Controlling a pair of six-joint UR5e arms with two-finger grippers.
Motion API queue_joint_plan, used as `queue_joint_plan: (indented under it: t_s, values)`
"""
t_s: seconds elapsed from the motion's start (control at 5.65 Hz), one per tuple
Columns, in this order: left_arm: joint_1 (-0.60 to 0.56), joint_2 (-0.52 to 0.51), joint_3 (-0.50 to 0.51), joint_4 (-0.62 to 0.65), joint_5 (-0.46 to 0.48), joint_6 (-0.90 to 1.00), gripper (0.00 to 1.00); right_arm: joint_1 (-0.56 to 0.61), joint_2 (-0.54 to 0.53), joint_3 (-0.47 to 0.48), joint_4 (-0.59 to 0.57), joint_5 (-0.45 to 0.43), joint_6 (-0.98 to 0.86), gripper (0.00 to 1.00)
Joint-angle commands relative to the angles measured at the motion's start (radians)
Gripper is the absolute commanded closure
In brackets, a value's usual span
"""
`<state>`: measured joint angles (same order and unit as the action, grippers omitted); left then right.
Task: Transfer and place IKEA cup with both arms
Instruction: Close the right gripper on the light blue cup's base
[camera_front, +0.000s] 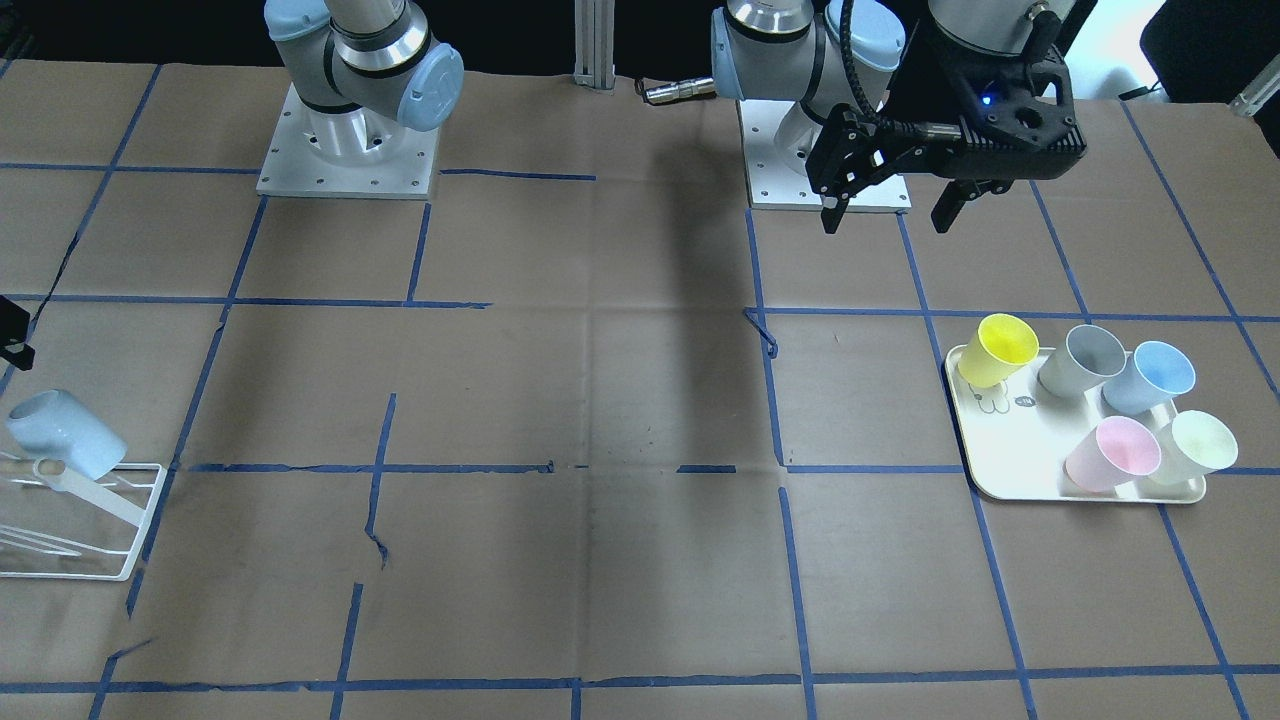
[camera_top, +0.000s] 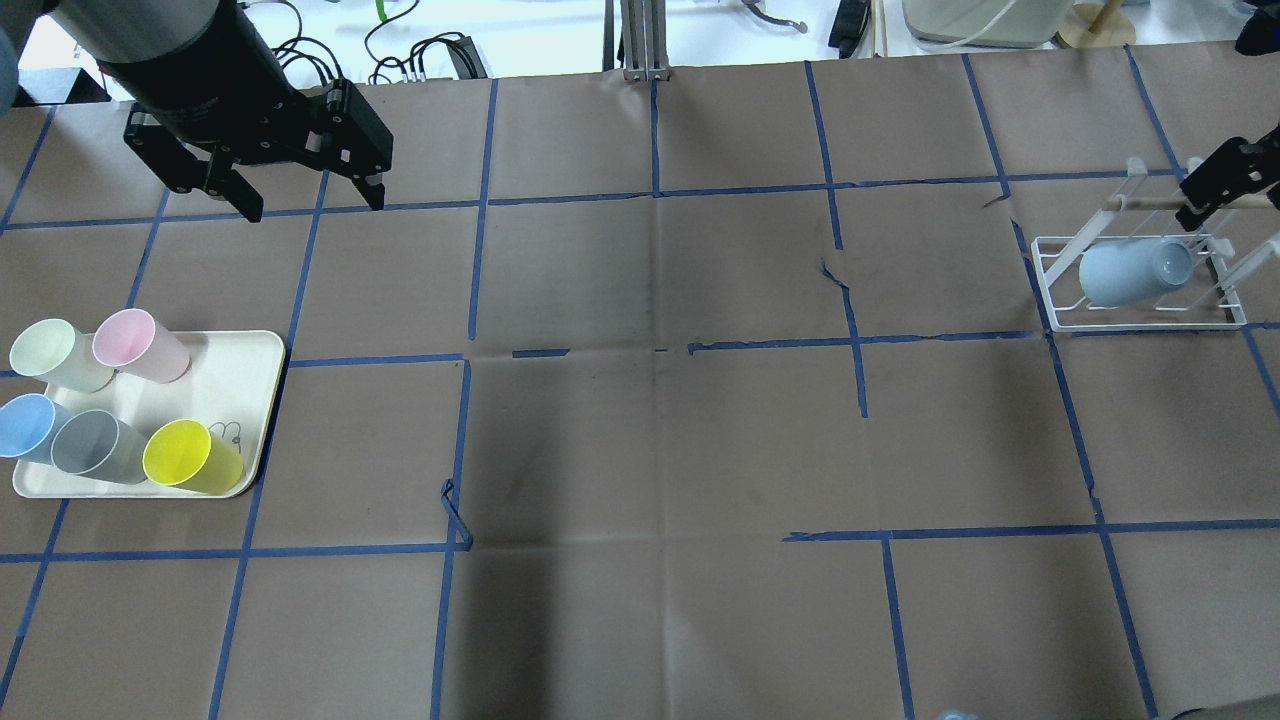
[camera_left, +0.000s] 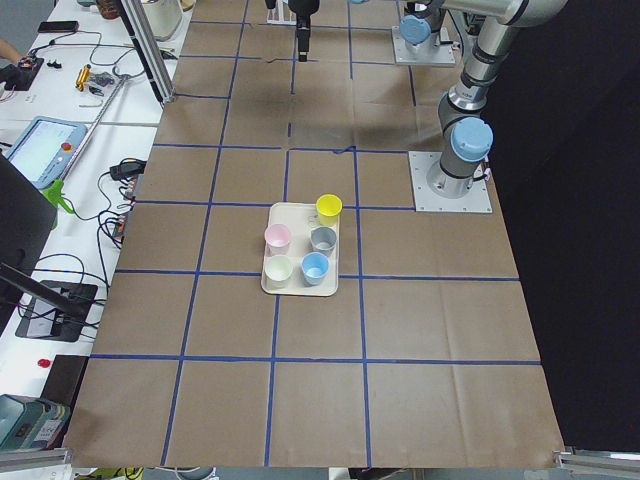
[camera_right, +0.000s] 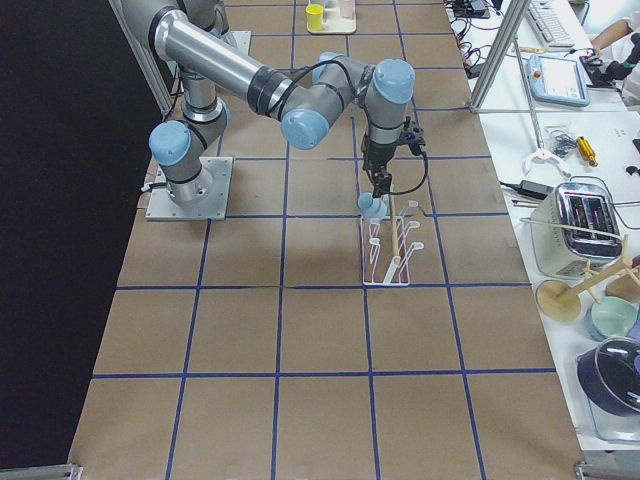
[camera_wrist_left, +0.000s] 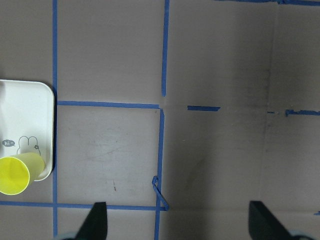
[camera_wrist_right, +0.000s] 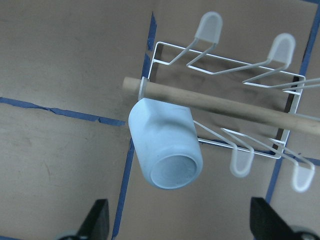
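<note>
A pale-blue IKEA cup (camera_top: 1135, 272) sits tilted on a peg of the white wire rack (camera_top: 1050, 290) at the table's right end. It also shows in the front view (camera_front: 65, 433) and the right wrist view (camera_wrist_right: 165, 150). My right gripper (camera_wrist_right: 182, 220) is open and empty just above the cup, apart from it, and shows at the overhead view's right edge (camera_top: 1215, 190). A second blue cup (camera_top: 25, 425) stands on the cream tray (camera_top: 250, 400). My left gripper (camera_top: 312, 205) is open and empty, high beyond the tray.
The tray (camera_front: 1000, 460) also holds a yellow cup (camera_front: 995, 348), a grey cup (camera_front: 1085, 358), a pink cup (camera_front: 1115, 452) and a pale-green cup (camera_front: 1195, 445). A wooden bar (camera_wrist_right: 225, 102) crosses the rack. Brown paper with blue tape lines covers the table.
</note>
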<state>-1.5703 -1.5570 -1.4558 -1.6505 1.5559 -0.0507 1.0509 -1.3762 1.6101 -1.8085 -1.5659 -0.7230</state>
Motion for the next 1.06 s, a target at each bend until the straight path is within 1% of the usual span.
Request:
queue_joint_plan:
  t_s: [0.0, 0.35, 0.71, 0.89]
  values:
    - [0.001, 0.000, 0.000, 0.000, 0.000, 0.000, 0.00, -0.002, 0.003, 0.063, -0.061, 0.036, -0.003, 0.00]
    - [0.001, 0.000, 0.000, 0.000, 0.000, 0.000, 0.00, -0.002, 0.032, 0.102, -0.133, 0.038, -0.004, 0.00]
    - [0.001, 0.000, 0.000, 0.000, 0.000, 0.000, 0.00, -0.017, 0.055, 0.111, -0.149, 0.037, -0.007, 0.00]
    - [0.001, 0.000, 0.000, 0.000, 0.000, 0.000, 0.00, -0.017, 0.057, 0.135, -0.155, 0.032, -0.007, 0.00]
